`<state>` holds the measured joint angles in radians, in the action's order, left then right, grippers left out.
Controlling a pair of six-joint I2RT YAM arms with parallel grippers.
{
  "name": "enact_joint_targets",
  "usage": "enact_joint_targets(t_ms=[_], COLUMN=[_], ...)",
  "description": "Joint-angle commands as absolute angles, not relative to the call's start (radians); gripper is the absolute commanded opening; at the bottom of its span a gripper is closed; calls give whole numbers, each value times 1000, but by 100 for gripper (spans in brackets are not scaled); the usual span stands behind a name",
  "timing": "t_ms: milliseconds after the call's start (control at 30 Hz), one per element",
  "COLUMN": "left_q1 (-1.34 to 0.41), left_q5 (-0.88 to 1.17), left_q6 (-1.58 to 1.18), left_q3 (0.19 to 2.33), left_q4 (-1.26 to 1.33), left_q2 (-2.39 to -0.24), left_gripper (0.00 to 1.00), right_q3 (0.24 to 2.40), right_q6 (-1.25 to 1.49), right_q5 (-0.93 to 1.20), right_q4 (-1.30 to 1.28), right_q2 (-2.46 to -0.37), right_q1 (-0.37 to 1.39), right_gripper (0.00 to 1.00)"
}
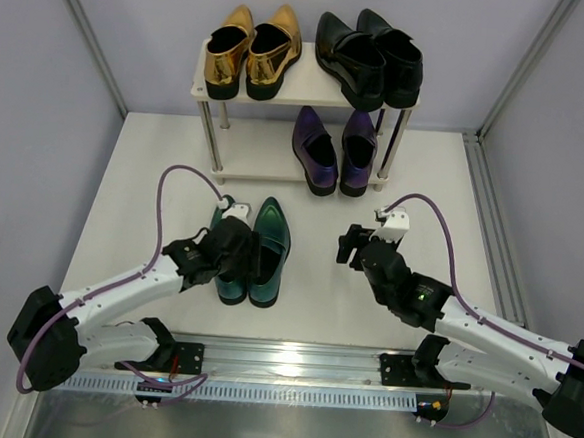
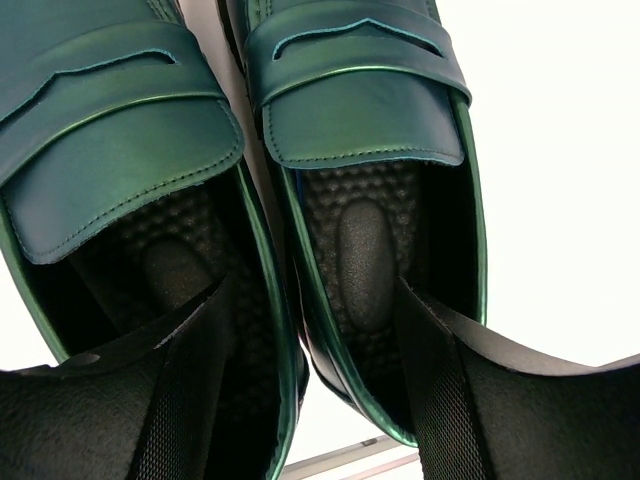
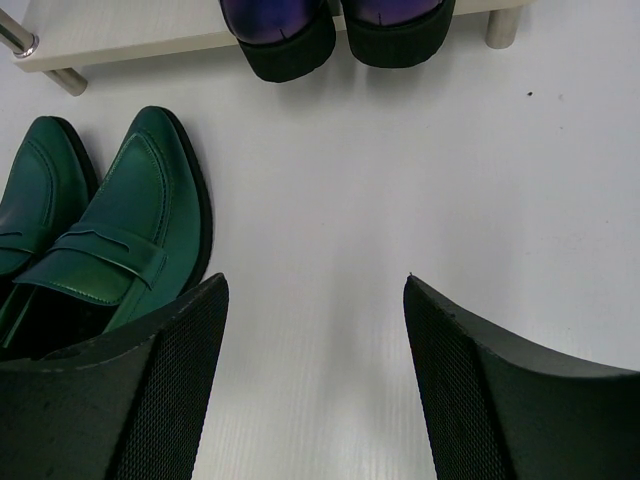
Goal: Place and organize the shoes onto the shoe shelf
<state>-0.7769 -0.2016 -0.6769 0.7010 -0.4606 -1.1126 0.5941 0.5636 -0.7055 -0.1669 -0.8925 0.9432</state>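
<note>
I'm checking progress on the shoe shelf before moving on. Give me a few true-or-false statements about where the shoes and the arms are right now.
1. The gold loafers stand on the shelf's top board. True.
2. The teal loafers are on the table, off the shelf. True.
3. The purple pair lies on the table in front of the shelf. False: the purple loafers stand on the lower board, at its right side.
4. The right arm's jaws are shut on a black shoe. False: they are open over the table, and the black loafers stand on the top board.
5. The left arm's jaws hang over the teal pair's heel ends. True.
</note>
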Motion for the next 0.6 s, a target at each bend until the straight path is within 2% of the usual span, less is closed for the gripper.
enact_joint_targets(t_ms=[0, 567], left_q1=[-779, -779], left_q5=[-230, -241], left_q6=[-687, -695], left_q3=[735, 758], left_q4=[-431, -443], left_q2=[-1123, -1172], left_gripper=[64, 64], right_q3=[598, 604], right_q6=[586, 580], right_q5=[-727, -724], right_q4=[-155, -167], right_q2=[-900, -891], right_q1=[950, 950], right_gripper=[73, 73])
